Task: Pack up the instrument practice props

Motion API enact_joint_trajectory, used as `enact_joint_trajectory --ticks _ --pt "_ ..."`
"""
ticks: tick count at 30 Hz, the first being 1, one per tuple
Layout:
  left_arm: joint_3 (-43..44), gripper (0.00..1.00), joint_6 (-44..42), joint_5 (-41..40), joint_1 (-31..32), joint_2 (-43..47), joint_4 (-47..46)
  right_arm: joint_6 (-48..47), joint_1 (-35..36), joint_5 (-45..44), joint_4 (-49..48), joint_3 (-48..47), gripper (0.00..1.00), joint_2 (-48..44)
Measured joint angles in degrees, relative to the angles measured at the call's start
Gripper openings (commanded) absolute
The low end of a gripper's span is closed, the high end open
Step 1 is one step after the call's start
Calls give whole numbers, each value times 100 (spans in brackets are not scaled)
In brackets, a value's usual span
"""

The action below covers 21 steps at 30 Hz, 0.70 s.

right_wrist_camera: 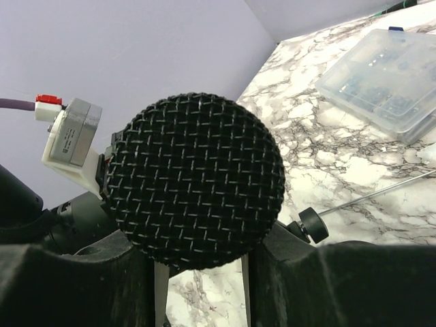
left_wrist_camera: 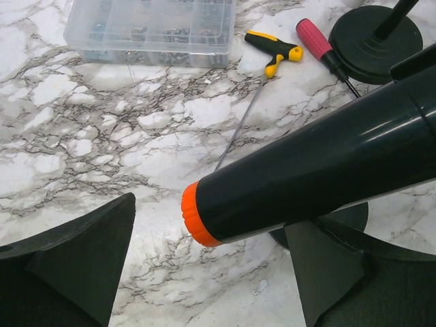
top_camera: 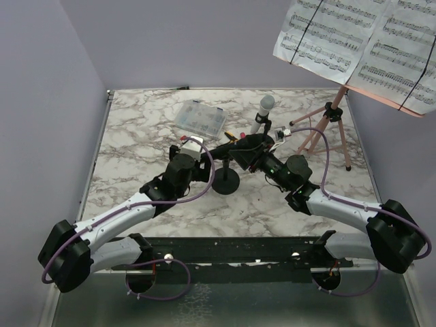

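Marble table (top_camera: 129, 163), lavender walls. My right gripper (right_wrist_camera: 201, 289) clamped on black microphone (left_wrist_camera: 320, 163) just behind mesh head (right_wrist_camera: 197, 177), holding it near level above black round holder (top_camera: 227, 182); I judge this is to lift it clear. My left gripper (left_wrist_camera: 211, 262) spread wide, tail end between fingers, not touched, likely ready to steady it. Barrel glossy black, orange ring (left_wrist_camera: 193, 214) at tail. Grey-headed mic (top_camera: 264, 107), pink tripod (top_camera: 327, 126), sheet music (top_camera: 354, 41) stand behind, unpacked.
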<state>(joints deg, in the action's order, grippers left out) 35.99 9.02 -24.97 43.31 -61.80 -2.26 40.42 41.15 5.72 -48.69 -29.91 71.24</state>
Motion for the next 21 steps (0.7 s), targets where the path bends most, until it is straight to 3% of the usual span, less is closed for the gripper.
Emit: enact_joint_trajectory --ticks 5,16,21 --pt "-2 90 15 120 -13 164 87 0 0 7 0 0 19 0" --pt "-144 86 219 761 -13 1729 507 -46 0 101 -179 -57 18 170" --pt "-267 85 671 1191 243 1545 275 -72 0 166 -247 -79 18 232"
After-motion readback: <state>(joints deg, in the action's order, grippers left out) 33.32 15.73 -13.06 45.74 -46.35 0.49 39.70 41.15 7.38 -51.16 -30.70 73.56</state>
